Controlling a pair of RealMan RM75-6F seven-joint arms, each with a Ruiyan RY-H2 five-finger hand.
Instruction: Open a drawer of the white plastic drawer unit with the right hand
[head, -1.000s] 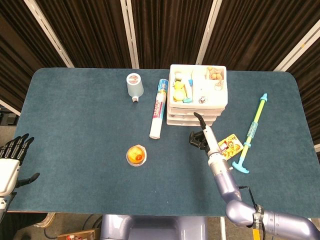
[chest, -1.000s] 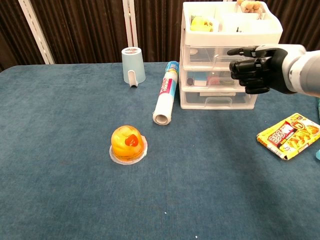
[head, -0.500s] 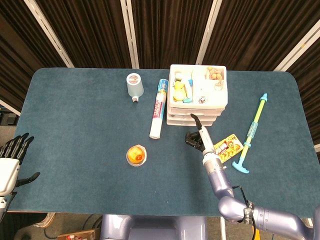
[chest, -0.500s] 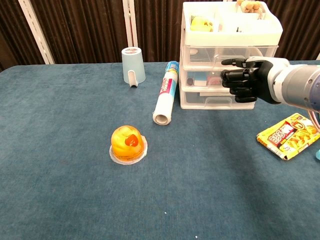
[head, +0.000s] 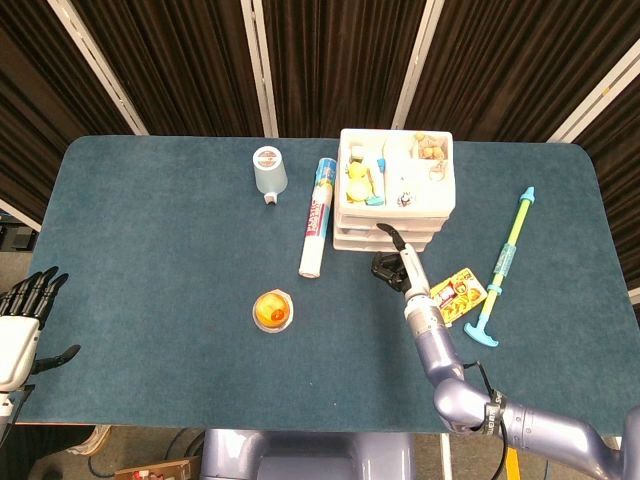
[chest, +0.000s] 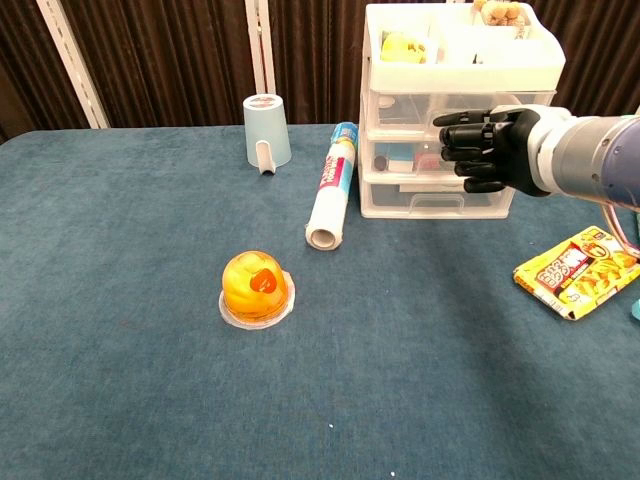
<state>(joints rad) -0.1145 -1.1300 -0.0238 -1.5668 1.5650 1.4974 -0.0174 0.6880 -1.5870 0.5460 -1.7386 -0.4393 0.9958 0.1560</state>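
Note:
The white plastic drawer unit (chest: 405, 205) stands at the back right of the table, its three clear-fronted drawers all pushed in; an open tray of small items sits on top. It also shows from above as the drawer unit (head: 444, 212). My right hand (chest: 492, 150) hovers just in front of the upper and middle drawers, fingers curled in, one finger reaching toward the unit. I cannot tell whether it touches a drawer front. Seen from above, the right hand (head: 394, 264) is at the unit's front edge. My left hand (head: 24, 312) hangs off the table's left side, fingers spread, holding nothing.
A rolled tube (chest: 332, 186) lies left of the unit. An upturned pale blue cup (chest: 267, 130) stands left of the tube. An orange jelly cup (chest: 256, 286) sits mid-table. A snack packet (chest: 577, 269) and a long toy stick (head: 505, 262) lie to the right.
My right hand has moved left and closer to the drawer fronts, rising slightly. The drawers have not moved. The left hand is unchanged.

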